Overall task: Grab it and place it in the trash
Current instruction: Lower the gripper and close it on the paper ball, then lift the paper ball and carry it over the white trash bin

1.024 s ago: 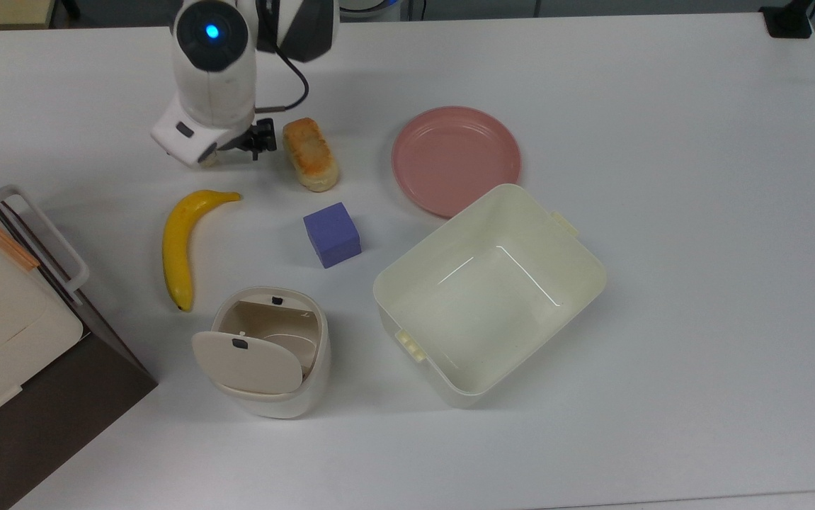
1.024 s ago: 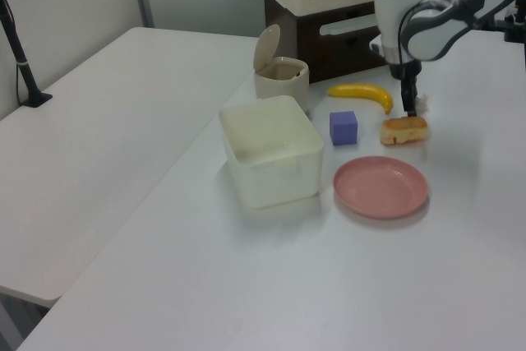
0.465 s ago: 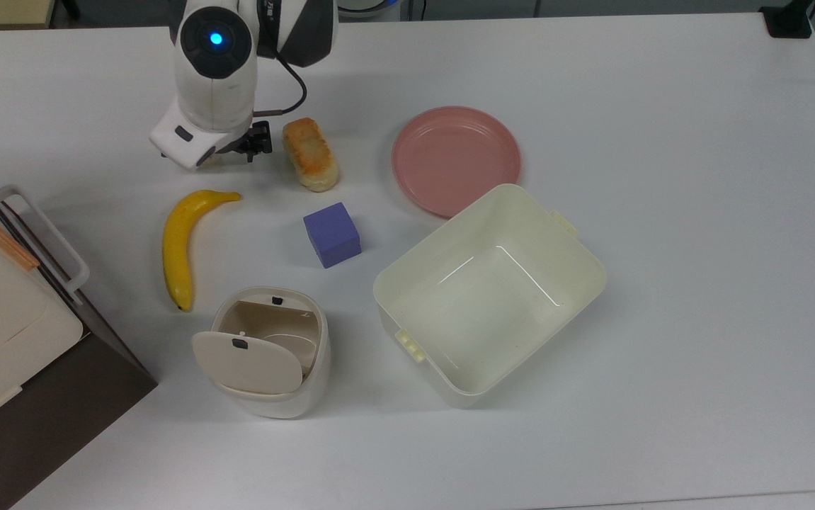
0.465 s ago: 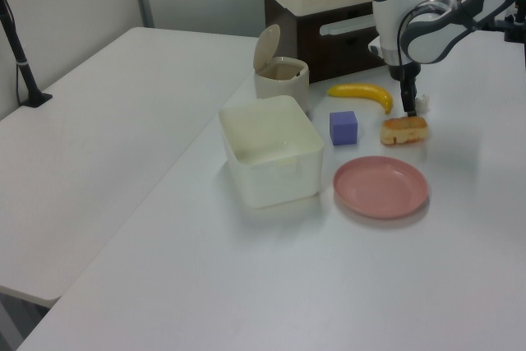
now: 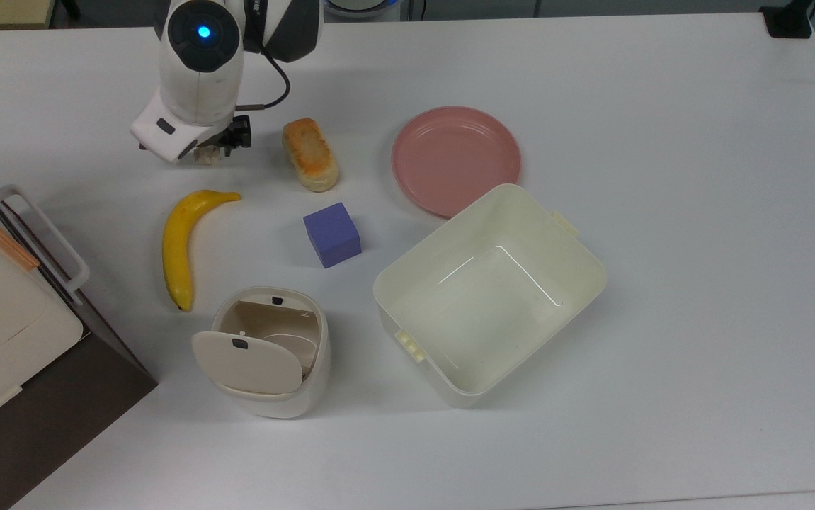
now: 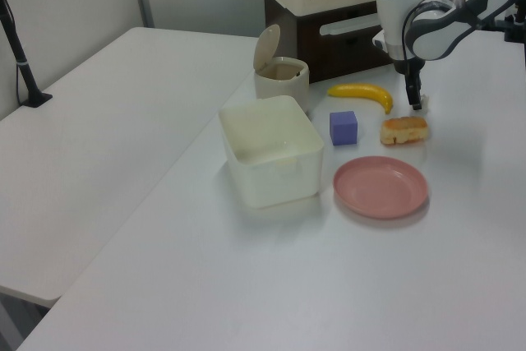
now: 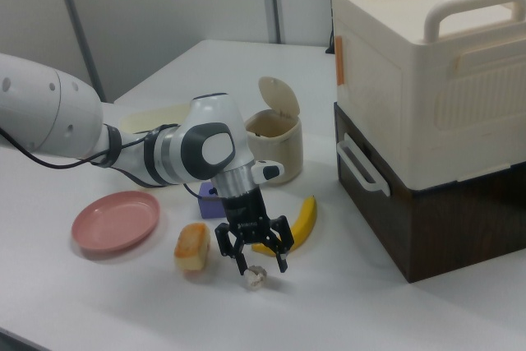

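Shifted since a second ago: my hand (image 5: pixel 217 150) now sits further toward the top view's left, well clear of the bread roll (image 5: pixel 310 154); paper wad (image 5: pixel 206 156) peeks under it. Trash bin (image 5: pixel 269 354), lid open, near the banana (image 5: pixel 182 241).
Left view: hand (image 6: pixel 417 103) beside the roll (image 6: pixel 403 130).
Right view: hand (image 7: pixel 256 262) spread open above the wad (image 7: pixel 255 277), which lies on the desk (image 7: pixel 345 302).

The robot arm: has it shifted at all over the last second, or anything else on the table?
The gripper slid toward the top view's left, away from the bread roll, and now straddles the paper wad, open. Banana, bin and the rest stayed put.
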Controlling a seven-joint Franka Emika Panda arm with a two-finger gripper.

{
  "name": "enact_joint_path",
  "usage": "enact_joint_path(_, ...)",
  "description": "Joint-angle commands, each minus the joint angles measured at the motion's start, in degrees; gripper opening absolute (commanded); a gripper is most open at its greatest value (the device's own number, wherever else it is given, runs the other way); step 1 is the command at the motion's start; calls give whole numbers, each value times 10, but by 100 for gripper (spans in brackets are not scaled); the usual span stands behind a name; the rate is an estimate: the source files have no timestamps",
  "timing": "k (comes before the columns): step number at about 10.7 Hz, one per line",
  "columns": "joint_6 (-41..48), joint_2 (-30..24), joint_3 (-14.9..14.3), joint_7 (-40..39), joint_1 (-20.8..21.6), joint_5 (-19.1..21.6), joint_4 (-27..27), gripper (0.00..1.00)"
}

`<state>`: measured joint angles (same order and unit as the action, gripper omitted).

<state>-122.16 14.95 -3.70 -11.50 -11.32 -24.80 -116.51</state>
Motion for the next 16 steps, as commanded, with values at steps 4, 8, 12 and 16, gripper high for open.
enact_joint_path(4, 7, -11, -2, 9, 3, -17, -17, 6)
enact_joint_path(8, 7, -15, 0, 26, 2, -7, -9, 0)
enact_joint_path(12, 4, -26, 4, 67, 33, 105, 84, 0)
enact_joint_path(16, -3, -12, 4, 96, 74, 194, 199, 0)
